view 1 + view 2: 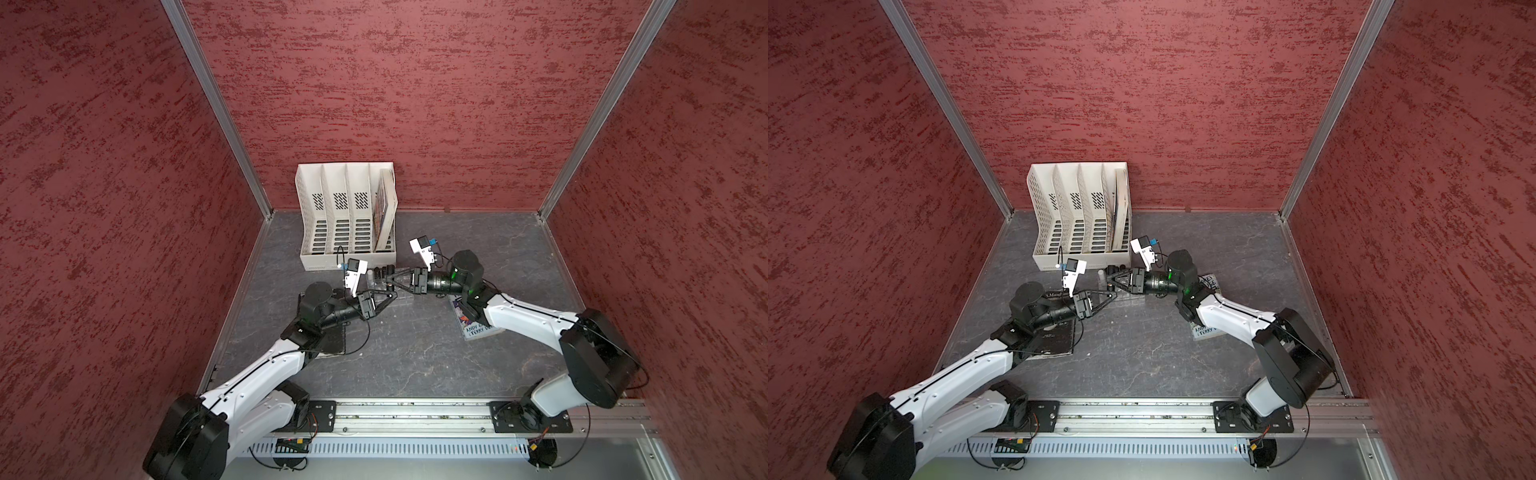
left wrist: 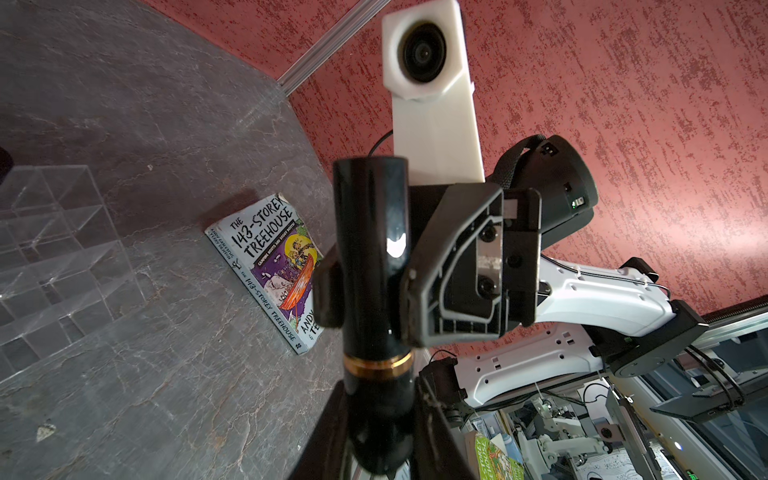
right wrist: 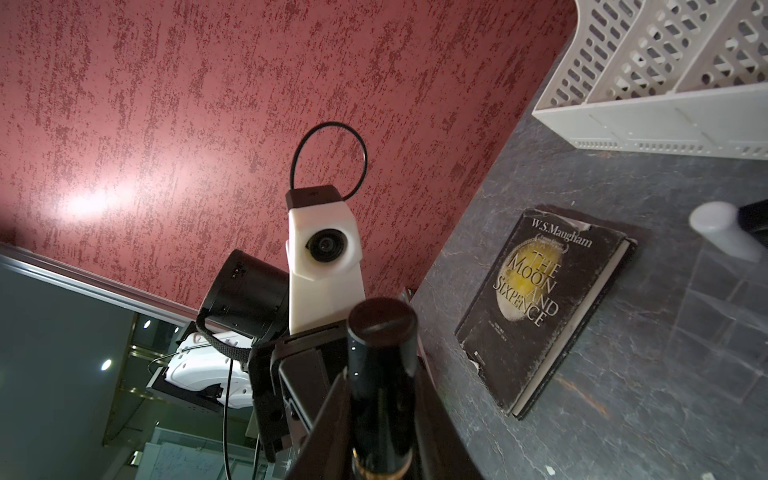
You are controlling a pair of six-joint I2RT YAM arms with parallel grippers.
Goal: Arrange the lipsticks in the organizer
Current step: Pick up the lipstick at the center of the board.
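Where top views blur, wrist views show the lipstick [image 2: 370,249] (gold-banded).

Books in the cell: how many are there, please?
3. One book leans in the rack; the Maugham lies under the left arm; the Treehouse under the right arm. More may be hidden.

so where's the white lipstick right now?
In both top views the white lipstick stands upright at the organizer's back edge, just in front of the file rack, left of the black lipsticks.
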